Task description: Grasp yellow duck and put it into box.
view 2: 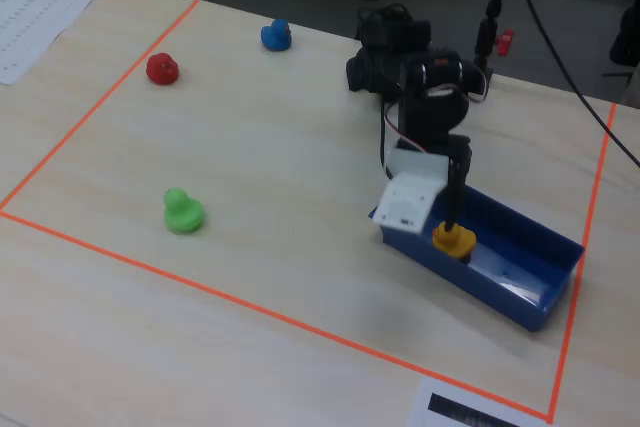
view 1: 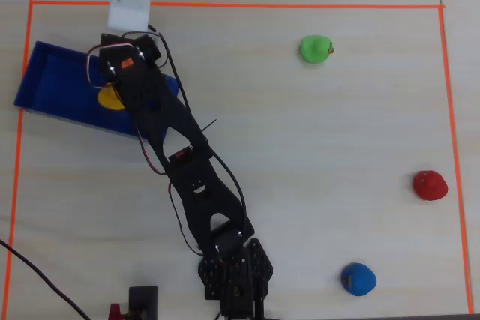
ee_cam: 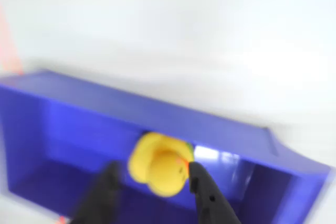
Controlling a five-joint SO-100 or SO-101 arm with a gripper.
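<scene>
My black two-finger gripper (ee_cam: 152,182) has let go of the small, probably light, squashy yellow toy duck (ee_cam: 159,164), which lies low inside the shallow blue box (view 2: 545,287).

My arm (view 1: 191,170) stretches from its base at the near edge of the overhead view diagonally up to the far left, links nearly in one line. In the fixed view the wrist bends down steeply, so the tool (view 2: 452,232) points at the worktop. In the wrist view the tool (ee_cam: 152,179) shows two dark fingers (ee_cam: 207,195) rising from the bottom edge, set apart with nothing held between them; that view is blurred.
</scene>
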